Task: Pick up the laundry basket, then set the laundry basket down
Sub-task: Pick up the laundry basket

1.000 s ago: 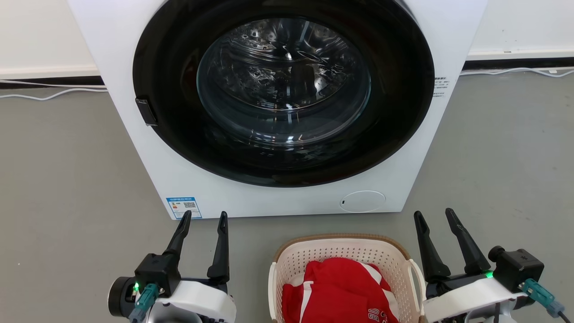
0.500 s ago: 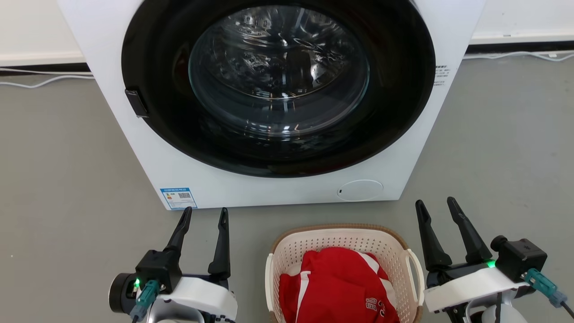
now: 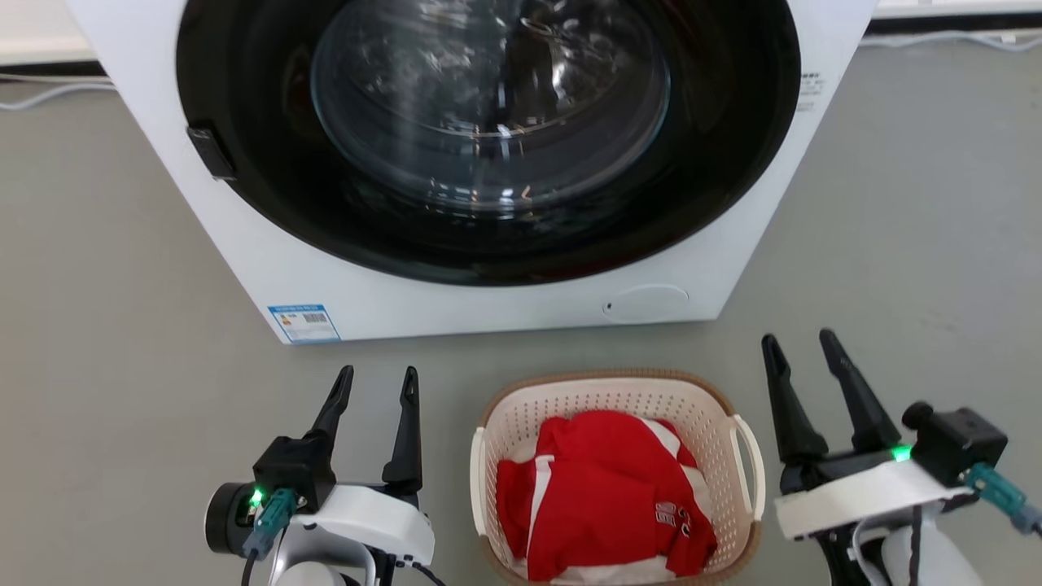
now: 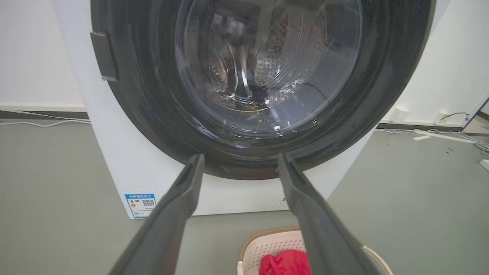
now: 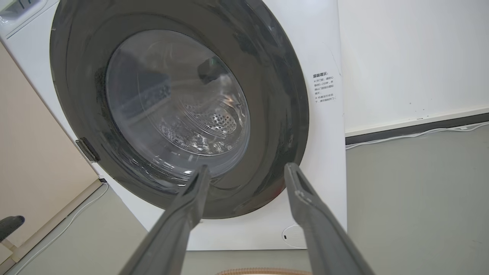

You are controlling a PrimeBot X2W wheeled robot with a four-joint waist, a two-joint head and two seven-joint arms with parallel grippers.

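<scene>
2 spread, empty grippers, the left gripper (image 3: 378, 372) and right gripper (image 3: 799, 337), flank the laundry basket (image 3: 606, 377) at lower centre of the head view; pick-up looks unstarted, so each must next reach in and clamp its side.

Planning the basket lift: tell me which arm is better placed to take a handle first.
Right, slightly. The right gripper stands open close beside the right handle of the basket; the left gripper, also open, stands farther from the left handle.
</scene>
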